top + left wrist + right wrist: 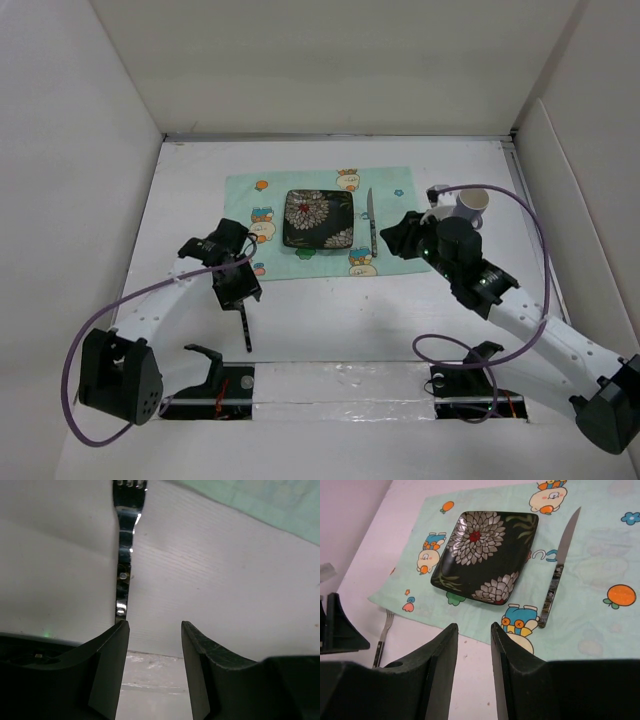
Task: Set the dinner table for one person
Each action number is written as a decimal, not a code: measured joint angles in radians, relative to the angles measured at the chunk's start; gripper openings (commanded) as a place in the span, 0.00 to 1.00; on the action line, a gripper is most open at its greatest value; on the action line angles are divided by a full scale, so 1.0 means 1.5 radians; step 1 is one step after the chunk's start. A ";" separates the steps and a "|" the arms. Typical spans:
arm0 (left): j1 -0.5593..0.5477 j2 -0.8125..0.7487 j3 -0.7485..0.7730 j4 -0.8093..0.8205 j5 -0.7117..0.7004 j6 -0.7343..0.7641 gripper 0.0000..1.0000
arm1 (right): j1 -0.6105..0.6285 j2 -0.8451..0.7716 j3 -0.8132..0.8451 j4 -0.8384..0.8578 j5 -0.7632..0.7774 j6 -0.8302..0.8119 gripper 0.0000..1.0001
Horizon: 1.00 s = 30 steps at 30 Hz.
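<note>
The dinner table (330,320) is the white walled surface. On it lies a mint-green cartoon placemat (400,205) with a black floral square plate (318,220) and a knife (372,222) to the plate's right. A fork (246,330) lies on the bare table in front of the placemat's left end. My left gripper (240,298) is open just over the fork's end; in the left wrist view the fork (124,555) runs out from beside the left finger (112,655), not between the jaws. My right gripper (472,627) is open and empty, raised over the placemat's right end.
A white mug (472,205) stands on the table right of the placemat, just behind my right wrist. White panels wall the table on three sides. Cables loop beside both arms. The right wrist view also shows the plate (482,555), knife (560,570) and fork (382,640).
</note>
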 measured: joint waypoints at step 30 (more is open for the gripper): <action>-0.102 0.285 0.034 0.048 -0.169 -0.027 0.18 | -0.055 -0.057 -0.013 -0.016 -0.045 -0.013 0.41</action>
